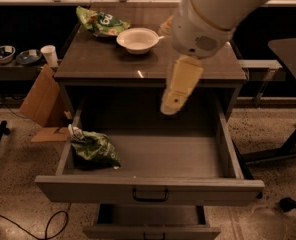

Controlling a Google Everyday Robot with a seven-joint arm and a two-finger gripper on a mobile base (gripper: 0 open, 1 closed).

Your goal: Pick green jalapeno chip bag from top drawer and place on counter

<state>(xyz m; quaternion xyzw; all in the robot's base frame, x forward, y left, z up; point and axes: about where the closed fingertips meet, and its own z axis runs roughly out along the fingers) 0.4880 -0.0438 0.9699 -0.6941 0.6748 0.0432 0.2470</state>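
The green jalapeno chip bag [95, 150] lies crumpled in the front left corner of the open top drawer [148, 189], its pale silvery end toward the left wall. The drawer's dark loop handle [150, 195] is centred on the front panel. My gripper [170, 106] hangs from the big white arm [213, 14], pointing down above the back middle of the drawer, right of the bag and apart from it. The dark counter [98, 59] lies behind it.
On the counter stand a white bowl [138, 39] and a larger green bag with white letters [100, 21]. A lower drawer [153, 224] is slightly open. Cardboard [40, 101] and a white cup [49, 55] are at left, a chair base [293, 149] at right.
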